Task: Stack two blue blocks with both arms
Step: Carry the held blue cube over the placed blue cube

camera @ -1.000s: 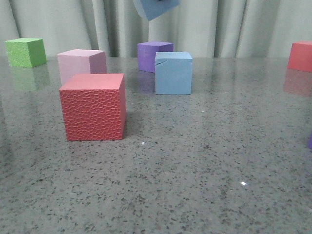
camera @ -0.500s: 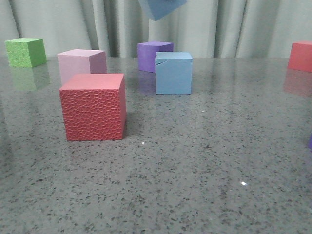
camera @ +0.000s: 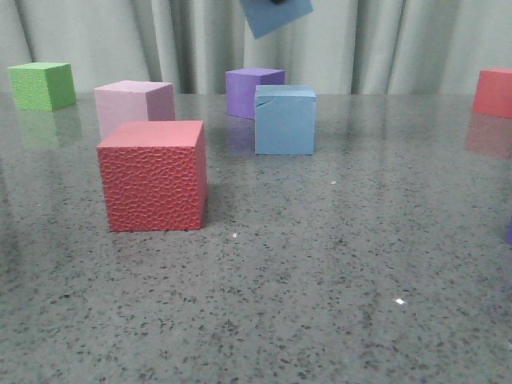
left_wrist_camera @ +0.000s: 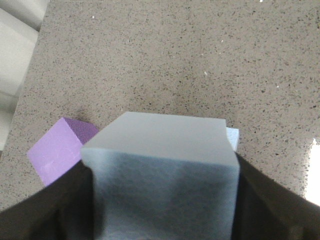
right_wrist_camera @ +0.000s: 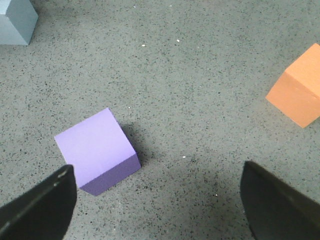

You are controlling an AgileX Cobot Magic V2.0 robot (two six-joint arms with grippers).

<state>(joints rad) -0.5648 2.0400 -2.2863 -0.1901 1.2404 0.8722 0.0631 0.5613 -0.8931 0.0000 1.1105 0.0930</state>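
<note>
One blue block [left_wrist_camera: 160, 185] hangs clamped in the left end effector [left_wrist_camera: 162, 210].

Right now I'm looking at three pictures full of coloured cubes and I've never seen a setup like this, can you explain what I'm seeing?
It is a two-armed robot at a speckled table. One picture looks forward over the table; the other two come from cameras on each wrist. The left gripper is clamped on a blue block, seen lifted at the top of the front view. The second blue block sits on the table below it. The right gripper is open and empty above a purple cube. Red, pink, green and orange cubes lie around.
</note>
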